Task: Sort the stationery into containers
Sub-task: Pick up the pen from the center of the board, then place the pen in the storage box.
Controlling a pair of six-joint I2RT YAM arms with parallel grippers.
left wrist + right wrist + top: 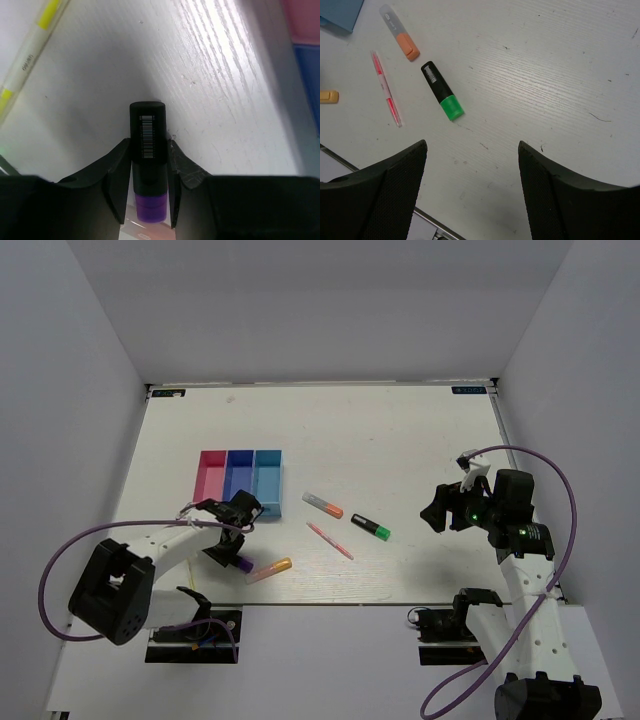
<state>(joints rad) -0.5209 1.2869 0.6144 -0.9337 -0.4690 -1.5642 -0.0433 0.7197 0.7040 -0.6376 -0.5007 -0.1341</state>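
On the white wooden table (400, 440), the pink, dark-blue and light-blue plastic tray (240, 480) lies just beyond the left gripper (148, 144). Its fingers pinch a black, purple-capped highlighter (148, 120) at the table's near left. The right gripper (472, 147) hangs with fingers spread and empty. Lift level, then line the highlighter up with a compartment. Its long axis follows the fingers, cap wristward.

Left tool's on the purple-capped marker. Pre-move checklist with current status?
1. Left tool fingers pressed on both sides of purple-capped marker: ok.
2. Marker lifted: cannot tell.
3. Marker clear of pink-and-orange marker beside it: cannot tell.
4. Tray compartments free of items: ok.
5. Right tool open, holding nothing, far from the left tool: ok.
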